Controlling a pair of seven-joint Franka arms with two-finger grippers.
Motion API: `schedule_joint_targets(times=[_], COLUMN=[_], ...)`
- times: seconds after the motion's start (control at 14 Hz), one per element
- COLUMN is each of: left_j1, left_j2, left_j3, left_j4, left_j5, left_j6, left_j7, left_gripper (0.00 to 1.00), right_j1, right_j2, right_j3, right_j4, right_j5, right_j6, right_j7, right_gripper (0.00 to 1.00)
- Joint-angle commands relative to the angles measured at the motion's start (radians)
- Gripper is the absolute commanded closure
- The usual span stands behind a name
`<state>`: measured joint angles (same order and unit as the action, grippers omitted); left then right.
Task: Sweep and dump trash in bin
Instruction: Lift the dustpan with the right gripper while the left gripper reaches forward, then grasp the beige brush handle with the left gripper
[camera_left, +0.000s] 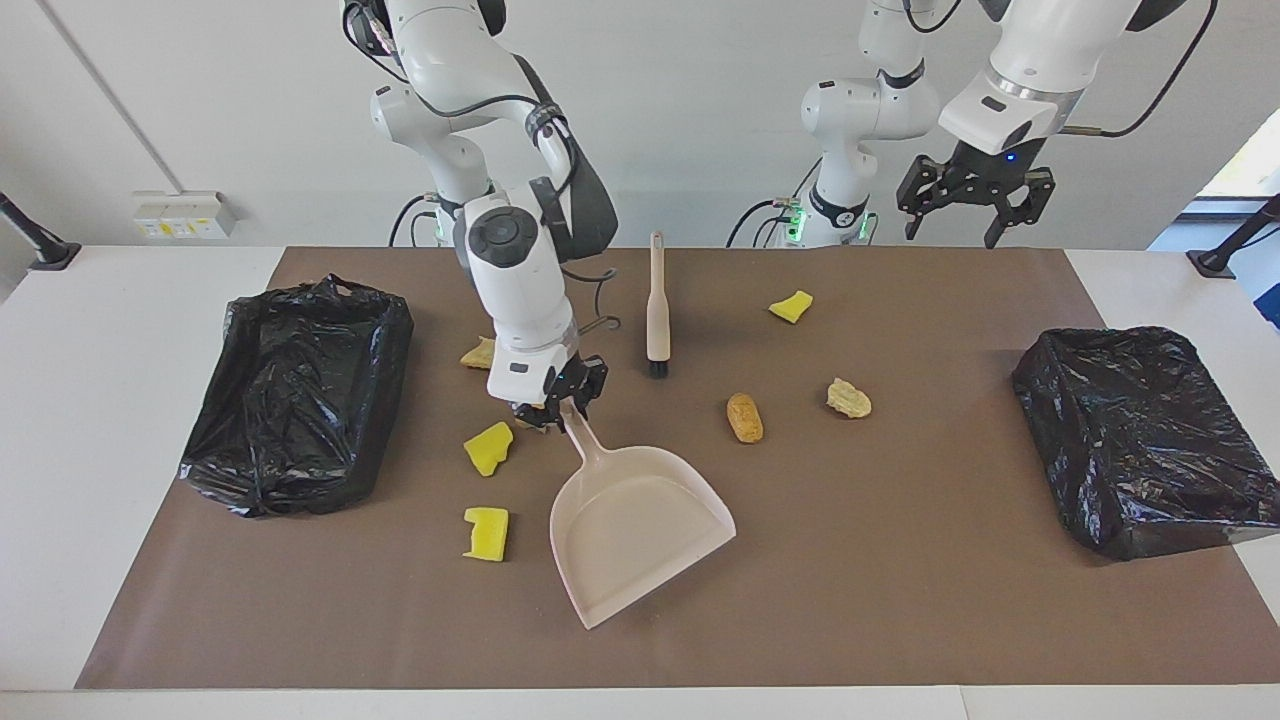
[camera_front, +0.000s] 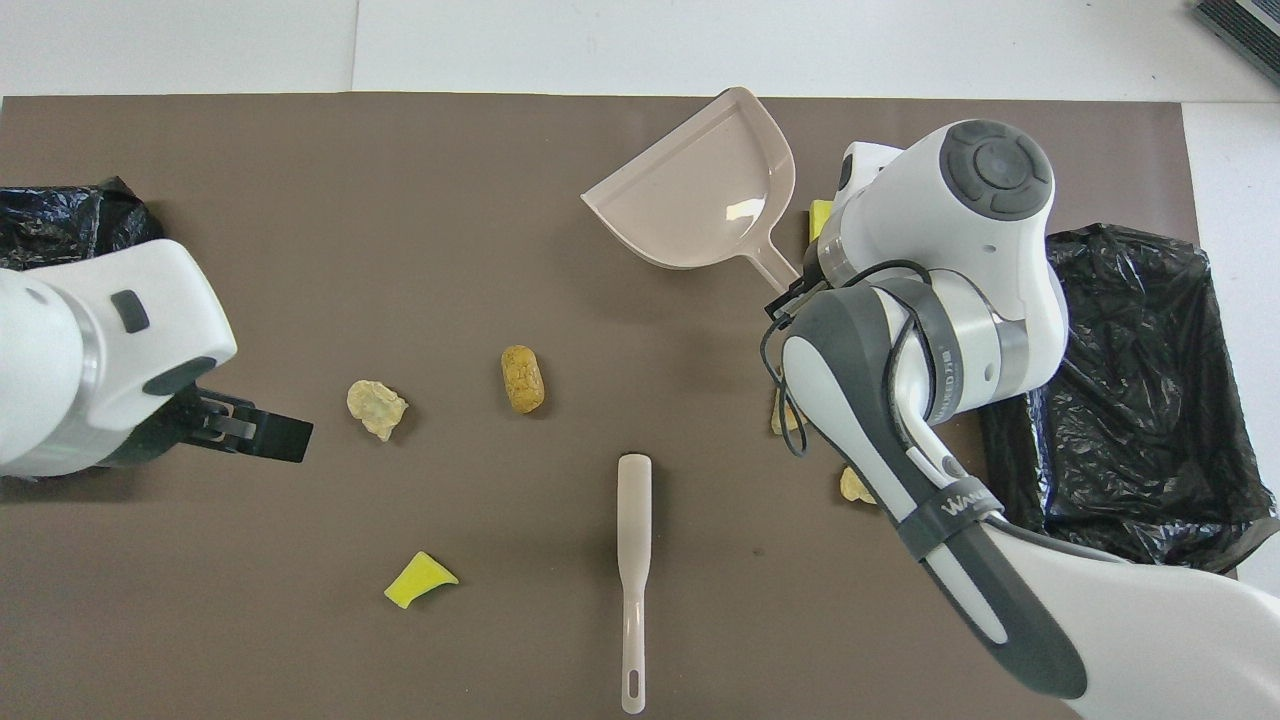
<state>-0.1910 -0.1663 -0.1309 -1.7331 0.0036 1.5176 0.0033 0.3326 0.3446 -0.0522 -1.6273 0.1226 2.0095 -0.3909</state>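
The beige dustpan (camera_left: 640, 530) is held above the brown mat, its handle pointing toward the robots; it also shows in the overhead view (camera_front: 700, 190). My right gripper (camera_left: 562, 400) is raised, gripping the end of that handle. The beige brush (camera_left: 657, 305) lies on the mat nearer to the robots. Trash lies scattered: two yellow sponge chunks (camera_left: 488, 448) (camera_left: 487, 533) and a tan scrap (camera_left: 478, 353) beside the right gripper, an orange bread piece (camera_left: 744, 417), a tan piece (camera_left: 849, 398) and a yellow chunk (camera_left: 791, 306). My left gripper (camera_left: 972, 235) hangs open, raised over the mat near the bin on its side.
Two bins lined with black bags stand on the mat, one at the right arm's end (camera_left: 300, 390) and one at the left arm's end (camera_left: 1140, 440). White table (camera_left: 120, 330) surrounds the mat.
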Motion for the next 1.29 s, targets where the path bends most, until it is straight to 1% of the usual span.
schedule_joint_targets(times=[0.0,0.14,0.29,0.43,0.57,0.72,0.79,0.86,0.93,1.0,1.15,1.22], left_j1=[-0.063,-0.088,-0.152,-0.247,-0.342,-0.437,-0.488,-0.534,-0.586,-0.617,-0.666,-0.671], left_j2=[-0.111,-0.117,-0.122,-0.122,-0.111,-0.085,-0.062,-0.014,0.046,0.094,0.151,0.153], left_j3=[0.013,0.011,0.011,0.011,0.011,0.011,0.011,0.011,0.013,0.013,0.013,0.011], left_j4=[-0.166,-0.212,-0.278,-0.354,-0.400,-0.431,-0.436,-0.434,-0.434,-0.436,-0.456,-0.477], left_j5=[-0.005,-0.013,-0.059,-0.062,-0.079,-0.083,-0.083,-0.083,-0.083,-0.083,-0.083,-0.083], left_j6=[0.028,0.041,0.088,0.212,0.300,0.383,0.419,0.455,0.510,0.576,0.625,0.641], left_j7=[-0.029,-0.075,-0.179,-0.311,-0.423,-0.506,-0.549,-0.593,-0.641,-0.692,-0.724,-0.723], left_gripper=[0.00,0.00,0.00,0.00,0.00,0.00,0.00,0.00,0.00,0.00,0.00,0.00], right_j1=[-0.030,-0.067,-0.096,-0.122,-0.127,-0.129,-0.130,-0.129,-0.130,-0.130,-0.129,-0.130], right_j2=[-0.015,-0.012,-0.009,-0.006,-0.003,-0.003,-0.003,-0.003,-0.003,-0.004,-0.003,-0.004], right_j3=[0.006,0.006,0.006,0.008,0.008,0.008,0.008,0.008,0.008,0.008,0.009,0.009], right_j4=[-0.011,-0.013,-0.010,-0.008,-0.008,-0.008,-0.008,-0.008,-0.008,-0.008,-0.008,-0.008], right_j5=[-0.003,-0.011,-0.029,-0.063,-0.109,-0.149,-0.162,-0.178,-0.181,-0.181,-0.182,-0.182], right_j6=[-0.009,-0.009,-0.005,-0.005,-0.005,-0.002,0.009,0.008,0.008,0.008,0.008,0.009], right_j7=[-0.110,-0.202,-0.281,-0.337,-0.400,-0.446,-0.460,-0.473,-0.480,-0.482,-0.482,-0.483], right_gripper=[1.00,1.00,1.00,1.00,1.00,1.00,1.00,1.00,1.00,1.00,1.00,1.00])
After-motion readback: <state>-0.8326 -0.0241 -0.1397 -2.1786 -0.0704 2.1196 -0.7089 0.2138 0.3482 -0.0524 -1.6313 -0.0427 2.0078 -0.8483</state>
